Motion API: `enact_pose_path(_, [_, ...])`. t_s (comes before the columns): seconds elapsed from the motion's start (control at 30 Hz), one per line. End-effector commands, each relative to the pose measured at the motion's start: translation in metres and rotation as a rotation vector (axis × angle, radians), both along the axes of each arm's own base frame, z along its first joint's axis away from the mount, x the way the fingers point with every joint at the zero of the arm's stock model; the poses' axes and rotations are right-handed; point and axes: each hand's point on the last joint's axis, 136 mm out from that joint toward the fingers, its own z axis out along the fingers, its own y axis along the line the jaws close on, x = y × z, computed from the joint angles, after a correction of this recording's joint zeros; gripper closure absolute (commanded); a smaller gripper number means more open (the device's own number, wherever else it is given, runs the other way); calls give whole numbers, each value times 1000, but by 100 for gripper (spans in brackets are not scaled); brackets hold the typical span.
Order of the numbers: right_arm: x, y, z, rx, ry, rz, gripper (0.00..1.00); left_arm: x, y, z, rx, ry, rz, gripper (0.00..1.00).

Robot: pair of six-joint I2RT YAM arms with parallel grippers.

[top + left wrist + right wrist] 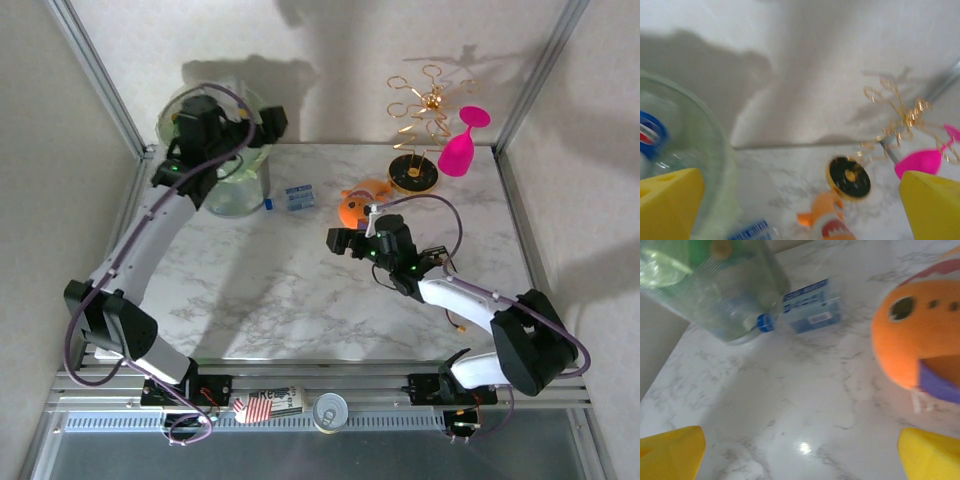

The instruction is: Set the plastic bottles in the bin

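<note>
1. Bench (pixel 300 290): white marble-patterned slab, glossy, throwing a glare spot in the right wrist view. Judging it slick, so a nudged bottle is likely sliding or rolling.
2. Bin (pixel 240 185): round, with a translucent grey-green wall and a thin pale green bag lining, standing at the far-left corner. Blurred bottles inside (pixel 650 135) are showing through the wall.
3. Left pincer (pixel 800 210): hovering by the bin rim, yellow fingers spread wide, carrying nothing. Right pincer (pixel 800 455): hanging over mid-bench, fingers likewise apart and empty, facing the loose bottle.
4. Orange fish toy (pixel 910 340): soft-looking, lying to the right of the bottle; not for binning.
5. Loose bottle (pixel 810 305): lying on its side just beside the bin, its blue cap (pixel 765 322) pointing at the bin's foot; cannot tell whether they are touching. Clear thin plastic with a blue label. Judging it light, crushable and slippery. Advising a gentle squeeze across the labelled mid-body, not at the cap.
</note>
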Motion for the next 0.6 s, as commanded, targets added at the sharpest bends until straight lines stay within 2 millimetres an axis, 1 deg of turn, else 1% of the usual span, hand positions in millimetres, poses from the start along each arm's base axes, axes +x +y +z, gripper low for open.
enact_pose_path(0.0, [6, -30, 6, -8, -9, -106, 1, 6, -32, -36, 36, 47, -41, 1])
enact_pose_path(0.1, [7, -48, 7, 1, -12, -152, 1, 14, -52, -68, 113, 89, -40, 1])
enact_pose_path(0.2, [7, -65, 8, 11, -9, -195, 1, 27, -63, -101, 219, 128, -6, 1])
enact_pose_path(0.3, [7, -76, 9, 17, -10, -222, 1, 39, -77, -135, 301, 176, -20, 0])
enact_pose_path(0.37, [6, -81, 10, 22, -12, -237, 1, 48, -84, -162, 333, 222, -31, 0])
enact_pose_path(0.43, [6, -85, 11, 24, -11, -245, 1, 58, -86, -188, 367, 265, -24, 0])
enact_pose_path(0.57, [6, -90, 11, 24, -8, -256, 1, 76, -82, -239, 446, 338, 28, 0])
